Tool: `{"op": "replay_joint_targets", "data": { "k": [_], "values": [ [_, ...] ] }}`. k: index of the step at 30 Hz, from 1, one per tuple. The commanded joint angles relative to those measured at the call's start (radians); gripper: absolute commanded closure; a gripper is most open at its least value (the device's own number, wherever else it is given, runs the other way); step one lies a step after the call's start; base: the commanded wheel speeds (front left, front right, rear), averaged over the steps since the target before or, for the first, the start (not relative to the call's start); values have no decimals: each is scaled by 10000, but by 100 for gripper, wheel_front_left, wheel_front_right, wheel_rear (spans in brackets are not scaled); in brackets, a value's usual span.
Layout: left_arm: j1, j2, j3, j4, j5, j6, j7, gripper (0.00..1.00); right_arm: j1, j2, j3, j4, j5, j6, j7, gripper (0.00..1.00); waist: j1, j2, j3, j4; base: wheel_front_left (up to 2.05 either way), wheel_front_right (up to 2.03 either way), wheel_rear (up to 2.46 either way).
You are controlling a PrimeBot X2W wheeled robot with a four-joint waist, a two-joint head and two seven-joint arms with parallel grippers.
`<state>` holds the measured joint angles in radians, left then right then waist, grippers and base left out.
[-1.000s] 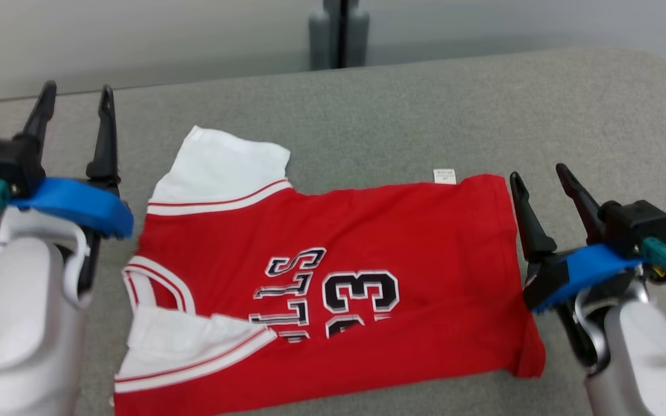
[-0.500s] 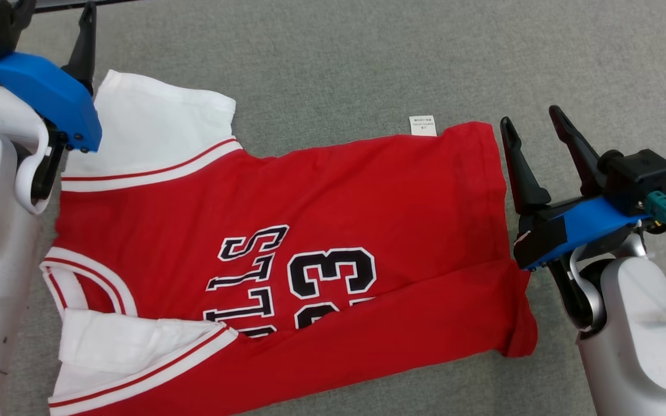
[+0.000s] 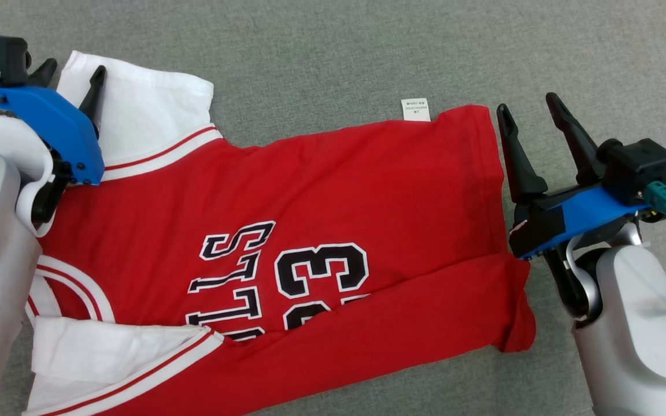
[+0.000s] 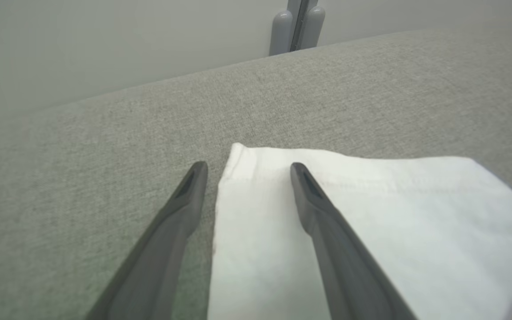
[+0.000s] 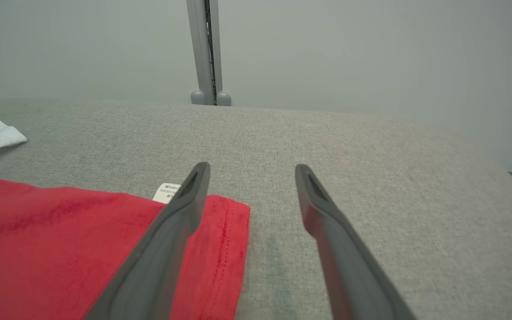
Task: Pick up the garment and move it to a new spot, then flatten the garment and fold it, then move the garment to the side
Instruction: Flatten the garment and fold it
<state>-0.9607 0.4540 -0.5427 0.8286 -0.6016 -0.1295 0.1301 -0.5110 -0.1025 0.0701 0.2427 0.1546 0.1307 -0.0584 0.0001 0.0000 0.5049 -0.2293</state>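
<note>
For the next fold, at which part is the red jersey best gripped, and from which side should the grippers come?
Probably at the two far corners of the jersey: the corner of the white sleeve with the left gripper, the hem corner beside the label with the right gripper. Both lie flat with free edges on the grey cushion, so come down from above, straddling each outer edge.

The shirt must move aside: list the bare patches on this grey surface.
Bare: grey surface beyond the jersey's far edge, and right of the right gripper. Crowded: white sleeve under the left gripper, hem beside the right.
</note>
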Motion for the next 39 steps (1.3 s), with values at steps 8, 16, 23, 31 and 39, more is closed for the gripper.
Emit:
{"op": "replay_joint_targets", "data": {
  "k": [8, 16, 23, 31, 39],
  "values": [
    [-85, -34, -780, 306, -1087, -12, 369, 0, -334, -54, 60, 170, 97, 2, -3, 0, -1, 0, 161, -73, 0, 0, 0],
    [-341, 136, -1446, 527, -1575, -12, 123, 100, -636, -374, 364, 525, 381, 2, 525, 0, -1, 0, -37, -88, 0, 0, 0],
    [-715, -20, -1888, 404, -1789, -12, -662, 100, -1033, -806, 713, 906, 696, 2, 1445, 0, -1, 0, -195, 265, 0, 0, 0],
    [-939, -126, -2461, 195, -1991, -13, -1328, 100, -1305, -1129, 949, 1848, 951, 2, 2098, 0, -1, 0, -164, 726, 0, 0, 0],
    [-1185, -260, -2946, 40, -2192, -13, -1772, 100, -1524, -1235, 1115, 2982, 1096, 2, 2232, 0, -1, 0, -138, 1023, 0, 0, 0]
  ]
}}
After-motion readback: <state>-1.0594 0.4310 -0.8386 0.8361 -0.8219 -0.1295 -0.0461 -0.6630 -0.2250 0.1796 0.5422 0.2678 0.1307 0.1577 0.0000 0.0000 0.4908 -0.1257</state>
